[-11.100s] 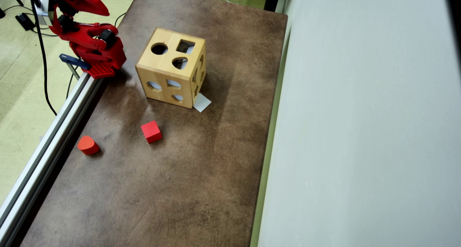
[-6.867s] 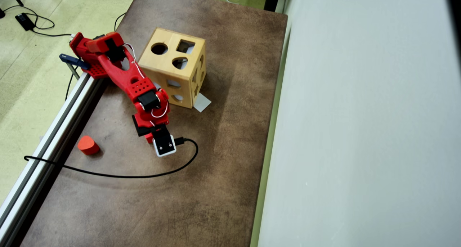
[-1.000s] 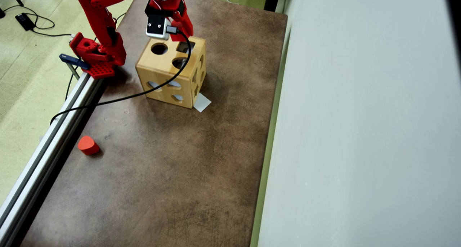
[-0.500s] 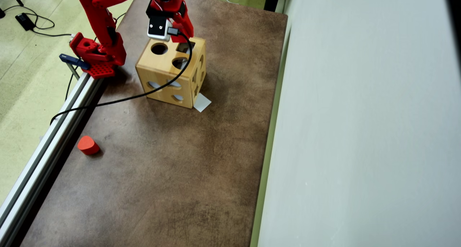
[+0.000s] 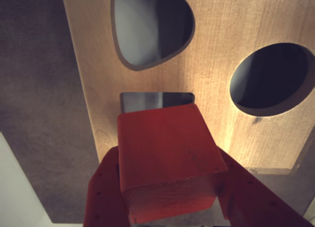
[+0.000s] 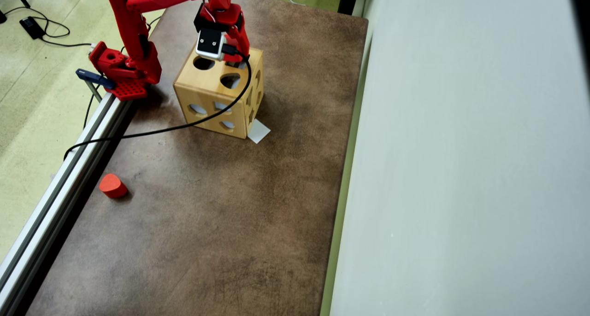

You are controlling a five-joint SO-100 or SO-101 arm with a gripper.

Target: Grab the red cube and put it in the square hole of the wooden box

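We are holding the red cube (image 5: pixel 167 160) in the end effector (image 5: pixel 170 187), whose two red fingers (image 5: pixel 106 195) are pressing against opposite side faces of the block, so the jaws are standing only as far apart as the cube is wide. In the wrist view the cube is hanging just above the top face of the wooden box (image 5: pixel 216 49), and the square hole (image 5: pixel 147 100) is showing as a dark strip beyond the cube's far edge; most of the opening is hidden behind the block. The cube's edges are lying roughly parallel to the hole's visible edge, though we cannot tell whether the cube is already touching the wood. The teardrop-shaped opening (image 5: pixel 150 27) and the round opening (image 5: pixel 270 79) are sitting apart from the cube, farther across the same face.

In the overhead view the end effector (image 6: pixel 235 53) is reaching down over the far corner of the wooden box (image 6: pixel 207 104), which is resting on the brown table (image 6: pixel 230 224). An orange-red block with a rounded side (image 6: pixel 112 185) is lying well apart, near the table's metal rail (image 6: pixel 60 201).

We judge that the insertion step is in hand. The next move is calling for a small shift toward the hole until the cube is sitting squarely over it, then a straight descent and release; any twist would likely catch a corner on the rim.
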